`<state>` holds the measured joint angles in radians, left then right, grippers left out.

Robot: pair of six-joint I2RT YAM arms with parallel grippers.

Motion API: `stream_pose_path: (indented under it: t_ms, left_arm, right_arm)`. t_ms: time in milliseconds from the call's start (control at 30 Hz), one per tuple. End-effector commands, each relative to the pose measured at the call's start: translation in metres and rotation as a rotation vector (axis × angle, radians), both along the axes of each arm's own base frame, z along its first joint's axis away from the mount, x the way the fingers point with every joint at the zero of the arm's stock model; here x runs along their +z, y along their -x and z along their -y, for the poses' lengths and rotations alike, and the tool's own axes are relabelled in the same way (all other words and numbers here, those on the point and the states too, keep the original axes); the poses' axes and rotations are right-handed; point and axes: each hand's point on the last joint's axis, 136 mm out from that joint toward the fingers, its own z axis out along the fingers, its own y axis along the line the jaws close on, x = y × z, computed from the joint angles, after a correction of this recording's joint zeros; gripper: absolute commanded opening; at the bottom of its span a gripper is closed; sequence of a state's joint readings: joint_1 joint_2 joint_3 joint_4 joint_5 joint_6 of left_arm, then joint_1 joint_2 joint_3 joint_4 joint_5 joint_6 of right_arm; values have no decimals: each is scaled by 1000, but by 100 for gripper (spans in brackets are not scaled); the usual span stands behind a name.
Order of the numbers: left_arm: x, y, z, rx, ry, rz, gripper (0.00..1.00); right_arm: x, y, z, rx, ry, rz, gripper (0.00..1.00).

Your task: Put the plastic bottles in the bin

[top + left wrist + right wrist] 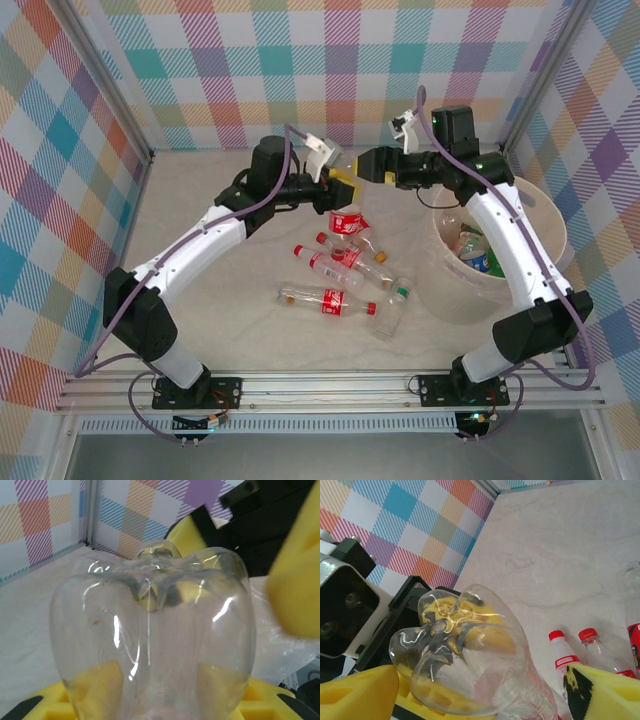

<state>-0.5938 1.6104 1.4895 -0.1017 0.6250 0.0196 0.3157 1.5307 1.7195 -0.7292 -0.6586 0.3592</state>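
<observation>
Gripping a clear bottle tight in the left hand, up in the air above the desk, lobed base pointing toward the right hand. Holding that right hand spread wide, yellow fingers either side of the base, seemingly not touching it, though hard to judge this close. Lying loose on the desk below, several red-labelled bottles, left of the bin. Inside the bin, a few more bottles.
</observation>
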Motion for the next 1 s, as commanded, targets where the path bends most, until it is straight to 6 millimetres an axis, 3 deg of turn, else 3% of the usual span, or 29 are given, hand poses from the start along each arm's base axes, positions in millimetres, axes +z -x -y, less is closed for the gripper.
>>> stream_pose_path:
  t_ms: [0,400,600,767,833,900,933,967]
  left_arm:
    - [25,8,11,-71,46,62,37]
    - [34,14,21,-107,100,44,38]
    - [38,13,19,-87,122,44,42]
    - [36,12,16,-62,118,47,59]
    - [39,12,13,-48,124,53,73]
    - [40,13,8,-29,123,60,93]
    - [41,15,6,-22,121,64,99]
    - [43,18,2,-12,123,69,100]
  right_arm:
    - [2,-1,-9,37,-26,19,86]
    - [-3,-4,-13,54,-35,31,84]
    - [1,-5,-9,29,-28,47,68]
    - [6,-4,-5,3,-18,72,59]
    - [9,-5,-2,-12,-11,82,58]
    - [11,-8,3,-44,4,93,57]
    - [14,-10,7,-60,9,104,56]
    - [19,-12,12,-79,15,118,55]
